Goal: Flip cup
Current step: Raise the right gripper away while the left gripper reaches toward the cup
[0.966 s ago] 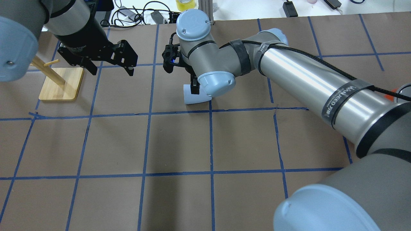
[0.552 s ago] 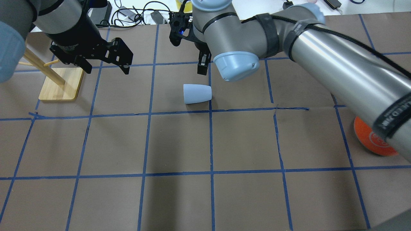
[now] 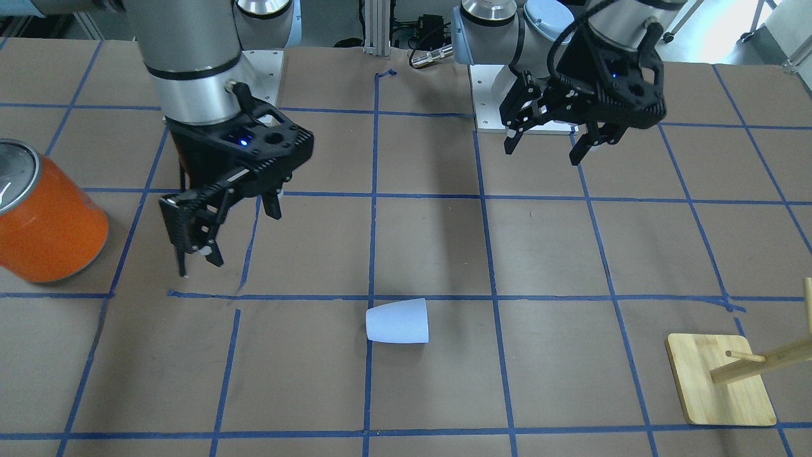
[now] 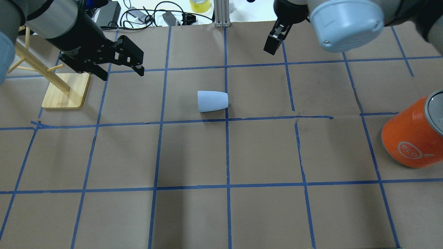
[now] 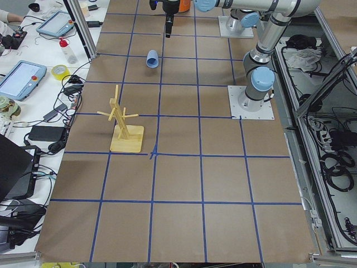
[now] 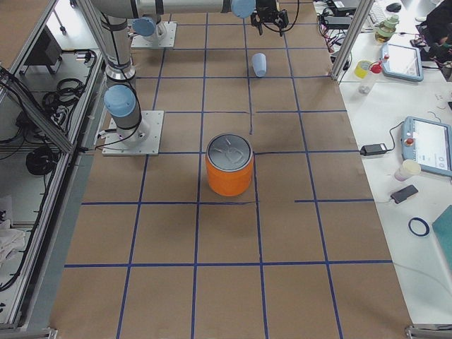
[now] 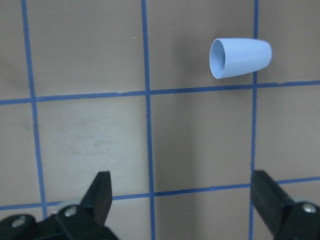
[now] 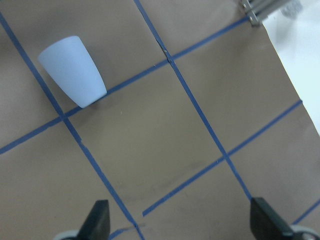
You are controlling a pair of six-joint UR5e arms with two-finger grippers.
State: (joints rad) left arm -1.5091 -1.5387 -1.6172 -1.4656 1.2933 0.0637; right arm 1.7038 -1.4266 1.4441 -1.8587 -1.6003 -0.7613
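Presently, the small pale-blue tapered plastic cup (image 4: 212, 101) lies on its side, unheld: the left gripper (image 3: 542, 154) and right gripper (image 3: 235, 235) both hang spread, well apart from it.

This is a robot lab. A big table (image 5: 178, 184) is covered in brown paper with blue tape lines (image 5: 178, 202) making squares. Robot bases (image 5: 251, 106) are bolted onto the table. Beside the table, a white bench (image 6: 385, 113) holds touch screens (image 6: 432, 145). Black cables (image 5: 334, 162) lie along the table's other side.
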